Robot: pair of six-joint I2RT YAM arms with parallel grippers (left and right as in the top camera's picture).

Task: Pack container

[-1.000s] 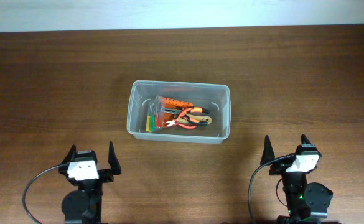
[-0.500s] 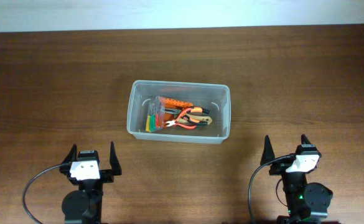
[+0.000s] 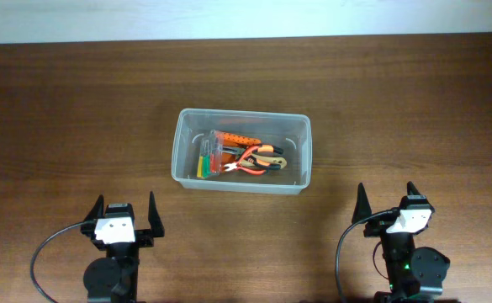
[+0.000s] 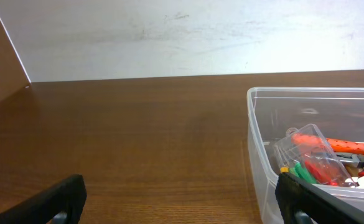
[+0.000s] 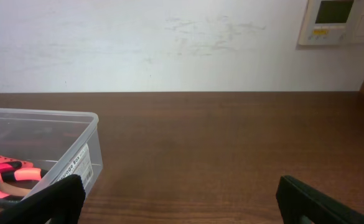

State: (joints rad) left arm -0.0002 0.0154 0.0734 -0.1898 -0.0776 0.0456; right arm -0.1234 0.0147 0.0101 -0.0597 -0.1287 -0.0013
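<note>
Your container (image 3: 244, 112) sits upright, mouth up, near the ctr of the table (image 3: 60, 109), well ahead of both arms. Its long axis runs left-right, approx parallel w/ the far table edge; the right end lies a touch nearer to you than the left. Short sides face the left and right table ends, and neither end is marked as a front.

Inside, toward the middle and near wall, you've got a small clear case of coloured screwdrivers (image 3: 213, 154), orange-handled pliers (image 3: 250, 162) just beside it on the right, and an orange tool (image 3: 237, 136) behind them. They overlap, so exact contact btwn them is hard to call.

Your left gripper (image 3: 125, 199) is at the near edge, left of the tub and well apart from it, fingers spread wide w/ nothing btwn them. In the left wrist view the left gripper (image 4: 182, 205) frames bare wood, w/ the container (image 4: 256, 124) off to the right.

Your right gripper (image 3: 385, 188) is at the near edge, right of the tub, also spread and empty. In the right wrist view the right gripper (image 5: 182, 199) looks at bare tabletop, the container (image 5: 76, 118) at the left.
</note>
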